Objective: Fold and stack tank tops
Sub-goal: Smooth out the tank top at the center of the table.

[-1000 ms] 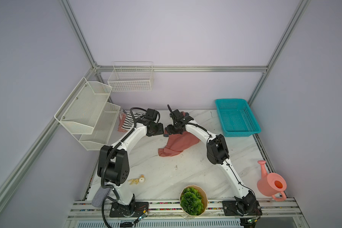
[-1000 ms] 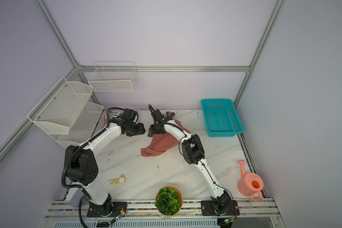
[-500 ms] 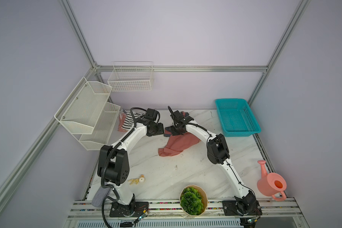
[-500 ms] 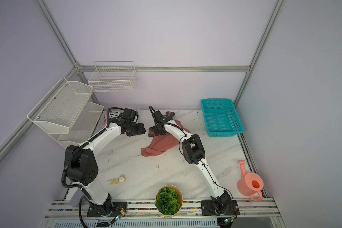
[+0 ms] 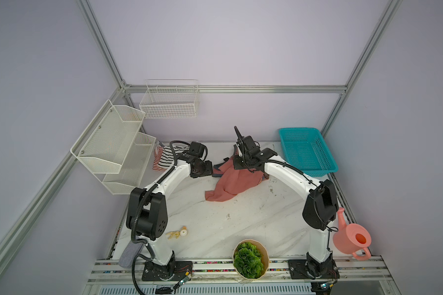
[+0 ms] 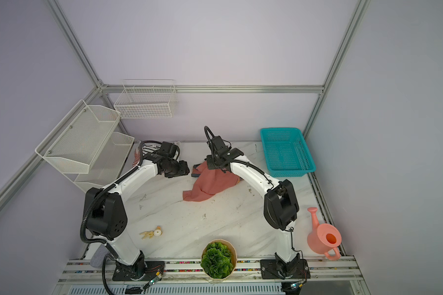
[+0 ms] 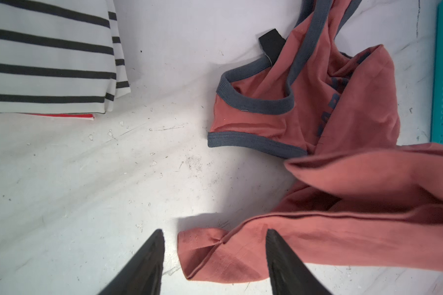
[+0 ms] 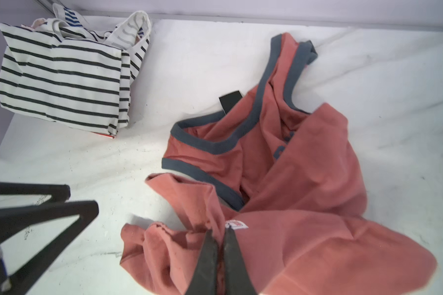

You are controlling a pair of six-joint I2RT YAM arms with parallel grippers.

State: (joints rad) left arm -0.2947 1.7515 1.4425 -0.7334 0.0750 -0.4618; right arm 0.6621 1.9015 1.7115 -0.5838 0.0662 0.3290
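dusty-red tank top (image 5: pixel 230 184) crumpled at back-centre of table (image 5: pixel 215 229), navy-trimmed straps toward the rear wall; right gripper (image 8: pixel 220 229) pinched tight on a bunched fold of it, next to a small white label; left gripper (image 7: pixel 214 231) jaws wide, gripping nothing; a hem corner sits between its tips in the left wrist view, contact unclear; black-and-white striped top (image 8: pixel 59 76) folded at back-left, stacked on red-and-white striped top (image 7: pixel 62 115), only its edge showing; teal basket (image 5: pixel 307 153) back-right, apart from the cloth
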